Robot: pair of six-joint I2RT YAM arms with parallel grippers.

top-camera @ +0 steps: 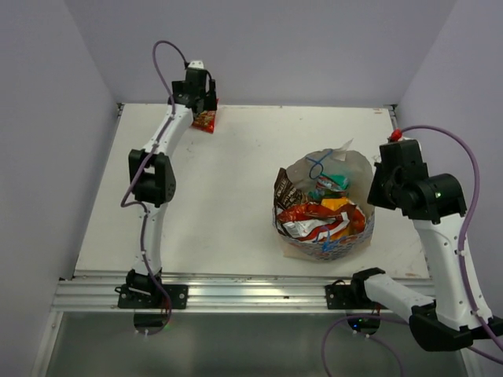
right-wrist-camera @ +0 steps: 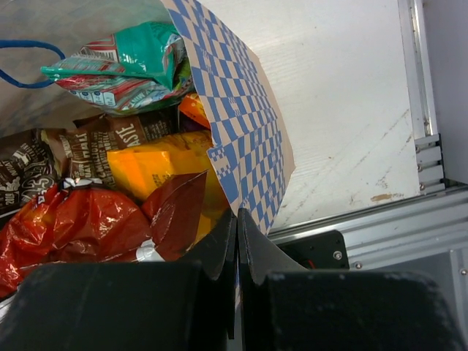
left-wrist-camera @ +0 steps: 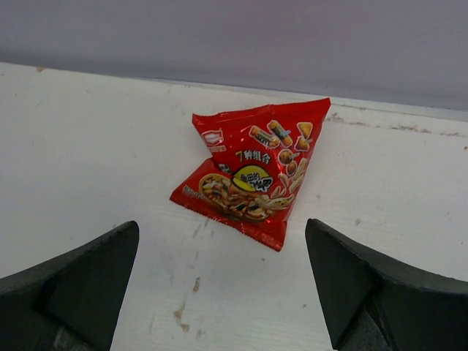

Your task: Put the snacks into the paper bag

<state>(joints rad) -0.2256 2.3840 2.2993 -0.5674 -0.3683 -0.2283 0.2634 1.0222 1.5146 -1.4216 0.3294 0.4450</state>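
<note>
One small red snack packet (top-camera: pixel 204 120) (left-wrist-camera: pixel 256 172) lies flat on the table at the far left, near the back wall. My left gripper (top-camera: pixel 206 107) (left-wrist-camera: pixel 221 223) hovers just short of it, open, nothing between its fingers. The paper bag (top-camera: pixel 355 163) (right-wrist-camera: pixel 245 124) stands at centre right, mouth open, with several snacks inside: a red chip bag (top-camera: pixel 318 216) (right-wrist-camera: pixel 80 227), a teal packet (top-camera: pixel 334 182) (right-wrist-camera: pixel 124 62), an orange one (right-wrist-camera: pixel 157 164) and a brown one (top-camera: pixel 284 191) (right-wrist-camera: pixel 110 135). My right gripper (top-camera: pixel 374 188) (right-wrist-camera: pixel 237 213) is shut on the bag's blue-checked rim.
A blue cord handle (top-camera: pixel 316 166) (right-wrist-camera: pixel 22 62) loops inside the bag. An aluminium rail (top-camera: pixel 251 287) (right-wrist-camera: pixel 380 227) runs along the table's near edge, close to the bag. Grey walls enclose the back and both sides.
</note>
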